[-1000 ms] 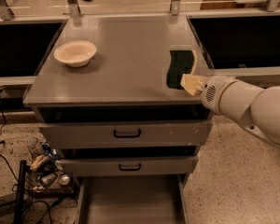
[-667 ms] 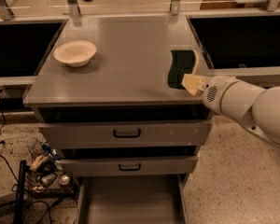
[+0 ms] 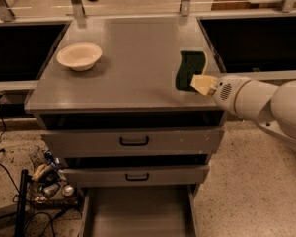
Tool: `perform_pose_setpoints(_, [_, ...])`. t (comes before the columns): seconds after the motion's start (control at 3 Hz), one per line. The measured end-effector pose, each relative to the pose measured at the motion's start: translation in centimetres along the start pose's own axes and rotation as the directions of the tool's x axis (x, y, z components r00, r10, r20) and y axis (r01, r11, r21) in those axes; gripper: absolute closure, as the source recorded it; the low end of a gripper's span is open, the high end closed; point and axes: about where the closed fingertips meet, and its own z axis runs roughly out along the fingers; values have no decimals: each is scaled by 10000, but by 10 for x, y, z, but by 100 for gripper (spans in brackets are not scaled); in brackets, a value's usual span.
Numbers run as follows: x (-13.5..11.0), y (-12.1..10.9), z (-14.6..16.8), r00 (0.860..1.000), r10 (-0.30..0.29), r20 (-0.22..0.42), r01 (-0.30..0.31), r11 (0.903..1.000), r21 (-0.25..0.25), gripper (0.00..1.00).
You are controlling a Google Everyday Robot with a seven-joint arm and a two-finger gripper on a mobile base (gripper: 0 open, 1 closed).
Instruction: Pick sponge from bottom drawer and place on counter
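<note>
The dark green sponge is held in my gripper just over the grey counter, near its right edge. My gripper comes in from the right on a white arm, and its cream tip sits at the sponge's near right corner, low over the counter. The bottom drawer is pulled out at floor level, and its flat grey floor shows.
A cream bowl stands on the counter's left part. Two grey drawers with black handles are shut under the counter. Dark recessed bays flank the cabinet. Cables and clutter lie on the floor at left.
</note>
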Motion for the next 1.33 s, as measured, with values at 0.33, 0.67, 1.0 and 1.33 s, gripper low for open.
perform_pose_setpoints(0.33, [-3,-4,17,9987,459,-226,-468,9982,-378,100])
perform_pose_setpoints(0.67, [-3,-4,17,9987,460,-227,-468,9982,-379,100])
perform_pose_setpoints(1.0, [16,-2,26,9939,803,-760,-857,9938,-713,100])
perform_pose_setpoints(1.33, [18,-2,27,9932,826,-820,-889,9931,-762,100])
